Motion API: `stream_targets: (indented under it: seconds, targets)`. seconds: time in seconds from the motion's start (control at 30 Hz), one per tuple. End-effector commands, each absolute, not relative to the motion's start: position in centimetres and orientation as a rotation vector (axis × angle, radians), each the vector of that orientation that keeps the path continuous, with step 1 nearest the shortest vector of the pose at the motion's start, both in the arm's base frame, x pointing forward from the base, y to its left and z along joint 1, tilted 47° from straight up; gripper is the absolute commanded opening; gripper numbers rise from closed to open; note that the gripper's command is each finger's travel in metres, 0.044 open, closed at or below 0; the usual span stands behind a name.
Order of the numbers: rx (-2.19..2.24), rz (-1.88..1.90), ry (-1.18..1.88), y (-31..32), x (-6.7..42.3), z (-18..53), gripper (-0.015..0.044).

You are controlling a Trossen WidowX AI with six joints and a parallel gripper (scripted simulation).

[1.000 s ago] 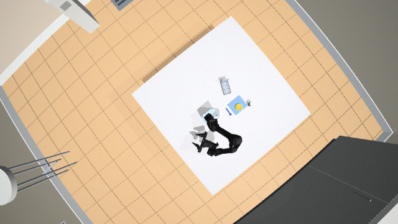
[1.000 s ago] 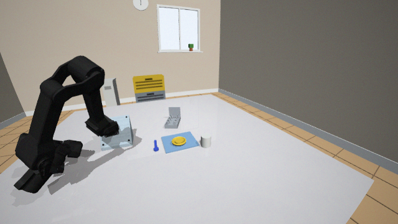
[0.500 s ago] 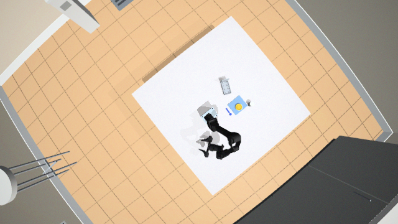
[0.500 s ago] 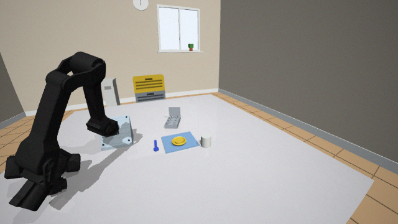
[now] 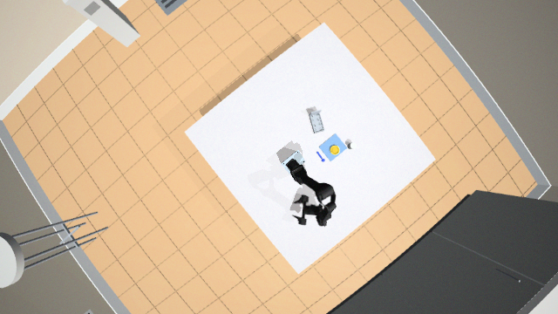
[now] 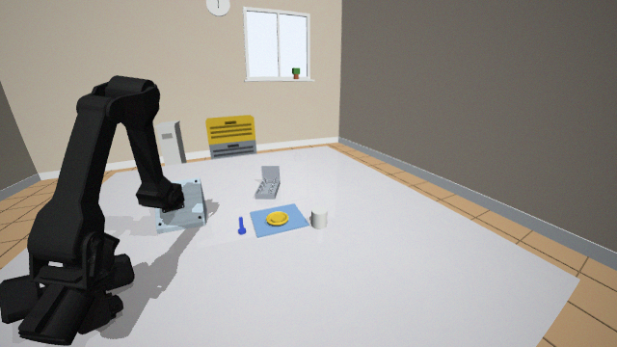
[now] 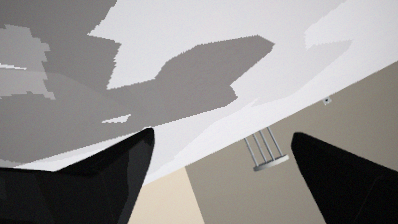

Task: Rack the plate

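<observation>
A yellow plate (image 5: 334, 149) (image 6: 278, 218) lies flat on a blue mat (image 5: 327, 155) (image 6: 260, 226) on the white table. The grey dish rack (image 5: 316, 121) (image 6: 268, 189) stands just behind the mat and holds nothing. My gripper (image 5: 312, 222) (image 6: 19, 320) (image 7: 223, 137) is open and empty. It hangs low near the table's front left, far from the plate and pointing away from it. The wrist view shows only my two black fingers, shadowed table and the room beyond. The black arm rises from a pale blue base block (image 5: 288, 153) (image 6: 190, 207) left of the mat.
A white cup (image 5: 349, 144) (image 6: 318, 219) stands right of the mat. A small blue utensil (image 5: 321, 156) (image 6: 241, 226) lies to the mat's left, between it and the base block. A yellow cabinet (image 6: 230, 136) and a white unit (image 6: 170, 142) stand at the far wall.
</observation>
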State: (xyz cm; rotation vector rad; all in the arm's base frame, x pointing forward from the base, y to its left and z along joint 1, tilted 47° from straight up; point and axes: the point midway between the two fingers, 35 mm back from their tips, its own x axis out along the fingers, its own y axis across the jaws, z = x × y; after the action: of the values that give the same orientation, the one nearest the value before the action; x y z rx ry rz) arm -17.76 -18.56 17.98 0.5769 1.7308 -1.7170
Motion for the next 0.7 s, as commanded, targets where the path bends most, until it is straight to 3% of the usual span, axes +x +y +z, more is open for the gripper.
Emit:
stream_targets:
  seconds: [0.0,0.67]
  targets:
    - [0.444,-1.687,1.693,-20.5,-16.4,19.6,0.0400]
    - [-0.108,-1.496,1.377,-27.5,-5.5,26.6,0.0400]
